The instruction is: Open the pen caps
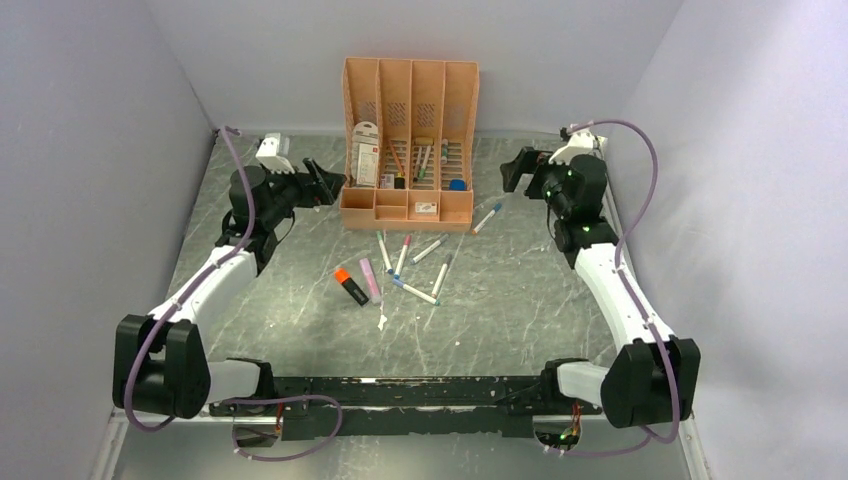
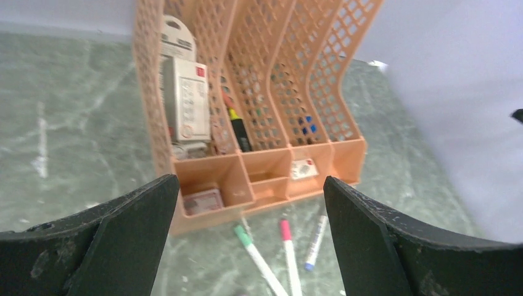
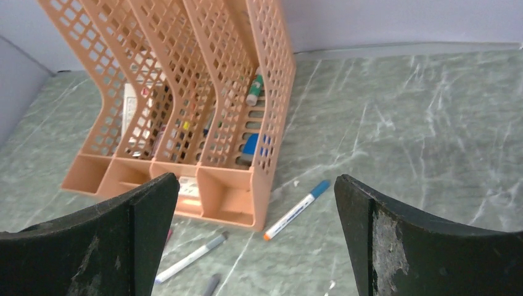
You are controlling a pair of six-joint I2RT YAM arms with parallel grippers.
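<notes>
We keep the left gripper (image 1: 328, 185) released at the peach organizer's (image 1: 408, 120) nine o'clock, the right gripper (image 1: 515, 170) released at three; markers (image 1: 418, 293), pen caps (image 2: 285, 230) on, lie at six (bare desk (image 1: 520, 300) around).

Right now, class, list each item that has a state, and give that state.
left gripper: open, empty
right gripper: open, empty
blue-capped marker: capped, lying flat
green-capped marker: capped, lying flat
pink-capped marker: capped, lying flat
orange highlighter: capped, lying flat
desk organizer: upright

The lattice walls of the organizer (image 3: 247, 74) half hide the things inside. The bottom edge cuts off the green-capped marker (image 2: 256, 254).
</notes>
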